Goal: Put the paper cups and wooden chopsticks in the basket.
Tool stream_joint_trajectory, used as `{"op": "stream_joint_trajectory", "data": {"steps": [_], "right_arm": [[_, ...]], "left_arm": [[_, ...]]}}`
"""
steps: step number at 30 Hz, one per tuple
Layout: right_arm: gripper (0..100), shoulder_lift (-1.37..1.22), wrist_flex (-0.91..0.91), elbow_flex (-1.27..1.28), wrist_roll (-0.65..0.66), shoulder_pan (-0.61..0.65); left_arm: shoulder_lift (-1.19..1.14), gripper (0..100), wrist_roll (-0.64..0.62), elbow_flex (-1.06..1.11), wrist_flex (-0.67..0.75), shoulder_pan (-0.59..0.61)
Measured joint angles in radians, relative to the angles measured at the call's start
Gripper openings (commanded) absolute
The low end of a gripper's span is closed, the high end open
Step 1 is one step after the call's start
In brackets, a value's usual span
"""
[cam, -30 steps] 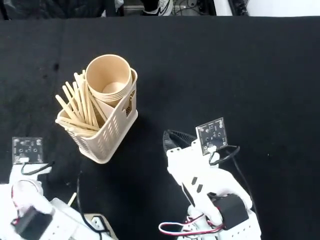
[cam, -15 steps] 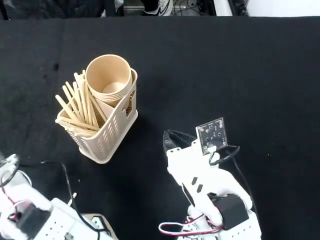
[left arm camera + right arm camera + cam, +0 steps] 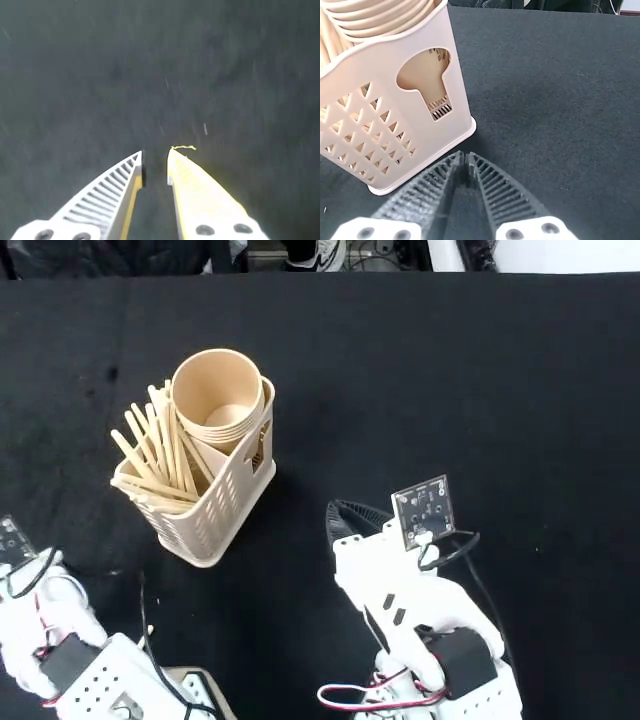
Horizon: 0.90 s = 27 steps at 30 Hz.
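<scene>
Left gripper (image 3: 155,152) pulls back empty, barely parted, right gripper (image 3: 466,157) pressed together; cups (image 3: 216,392) and chopsticks (image 3: 160,446) sit in basket (image 3: 216,522), looks done.

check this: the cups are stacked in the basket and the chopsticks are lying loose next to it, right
Not quite. The cups are stacked in the basket, but the chopsticks are not lying loose next to it. They stand in the basket too, beside the cups, as the high view shows.
</scene>
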<state>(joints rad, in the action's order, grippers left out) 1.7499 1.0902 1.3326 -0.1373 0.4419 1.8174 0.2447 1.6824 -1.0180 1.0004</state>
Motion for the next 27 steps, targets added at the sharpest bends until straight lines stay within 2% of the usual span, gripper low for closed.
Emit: {"op": "stream_joint_trajectory", "data": {"steps": [4, 11, 16, 19, 27], "right_arm": [[1.5, 0.000, -0.008, 0.002, 0.000, 0.000], [1.5, 0.002, -0.028, 0.029, 0.000, 0.000], [1.5, 0.002, -0.196, 0.170, 0.000, 0.000], [1.4, -0.011, -0.236, 0.275, 0.009, 0.000], [1.5, -0.009, -0.253, 0.345, 0.077, -0.140]], "left_arm": [[0.000, 10, 0.000, 0.000, -0.218, -0.002], [0.000, 10, 0.000, 0.000, -0.235, -0.002], [0.000, 10, 0.000, 0.000, -0.235, -0.002], [0.000, 10, 0.000, 0.000, -0.250, -0.002], [0.000, 9, 0.000, 0.000, -0.250, -0.002]]}}
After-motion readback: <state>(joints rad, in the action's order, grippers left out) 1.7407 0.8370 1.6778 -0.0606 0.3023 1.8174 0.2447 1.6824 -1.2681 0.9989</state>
